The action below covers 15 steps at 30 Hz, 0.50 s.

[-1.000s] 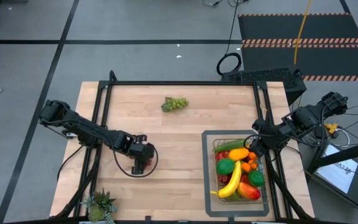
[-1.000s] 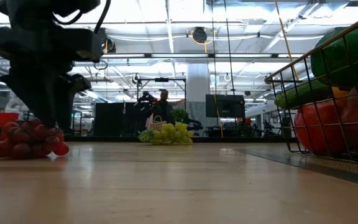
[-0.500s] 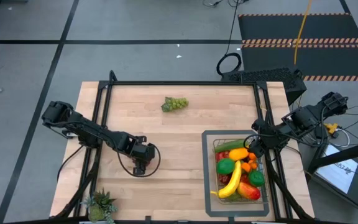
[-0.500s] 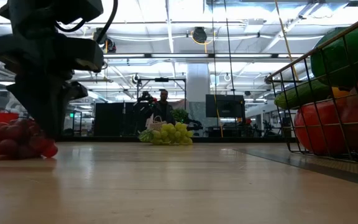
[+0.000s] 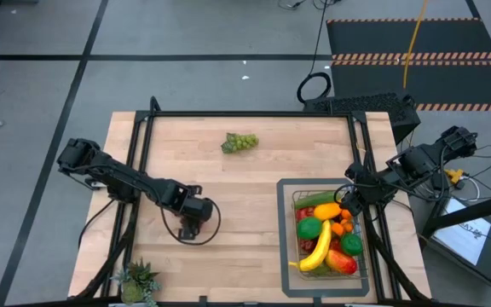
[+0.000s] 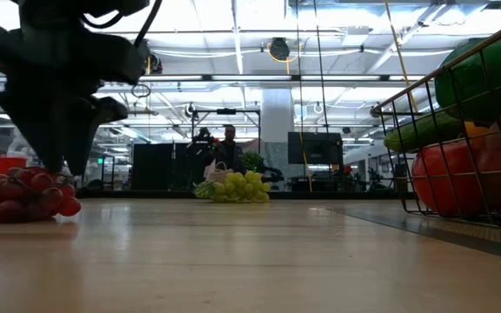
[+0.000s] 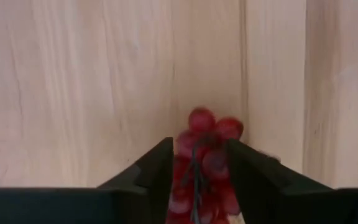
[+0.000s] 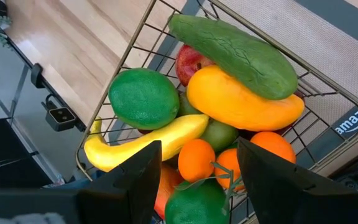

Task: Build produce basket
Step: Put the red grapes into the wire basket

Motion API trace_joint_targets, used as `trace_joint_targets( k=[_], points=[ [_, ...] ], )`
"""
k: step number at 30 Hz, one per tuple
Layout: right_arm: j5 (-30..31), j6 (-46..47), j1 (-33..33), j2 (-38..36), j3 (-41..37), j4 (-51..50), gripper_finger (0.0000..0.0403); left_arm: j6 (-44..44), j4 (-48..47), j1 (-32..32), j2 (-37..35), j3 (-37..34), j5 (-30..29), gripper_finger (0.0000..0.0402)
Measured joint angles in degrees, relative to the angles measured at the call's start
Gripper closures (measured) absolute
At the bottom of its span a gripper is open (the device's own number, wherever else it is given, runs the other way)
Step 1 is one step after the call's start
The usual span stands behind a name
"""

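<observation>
red grapes (image 7: 202, 163): a small toy bunch lying on the wooden table (image 5: 254, 183), in its left half, nearer the front edge than the back edge
left gripper (image 7: 197, 163): down over the red grapes, one finger on each side of the bunch; the fingers touch or almost touch the berries, but I cannot tell if they press firmly, and in the low view the bunch rests on the table
handling of red grapes: I judge it light, lumpy and a little loose, with round smooth berries that can slip out; best to take it across the thick middle, close to the stem, not by one outer berry
green grapes (image 5: 239, 141): a second bunch, alone near the back edge of the table, well apart from both arms
basket (image 8: 328, 81): dark wire mesh, standing on a flat grey tray (image 5: 285, 239) at the front right corner of the table
basket contents: cucumber (image 8: 235, 53) on top, mango (image 8: 241, 99), banana (image 8: 148, 142), lime (image 8: 143, 98), oranges (image 8: 197, 158) and red apple (image 8: 190, 61); it looks nearly full
right gripper (image 8: 197, 163): waits just above the back end of the basket, fingers apart, holding nothing
potted plant (image 5: 136, 280): at the front left corner, not part of the task
</observation>
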Motion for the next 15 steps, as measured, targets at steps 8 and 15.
trace_joint_targets(
  k=[8, 15],
  points=[
    [1.9, 0.1, 0.0, 0.0, 0.0, 0.0, 0.0197, 1.4, 0.2, 0.4, 0.0, -1.5, 0.6, 0.0250],
    [2.8, 0.0, 0.0, 0.0, 0.0, 0.3, 0.0197, 2.6, 0.4, 2.6, 0.0, -1.6, 2.3, 0.0312]
  ],
)
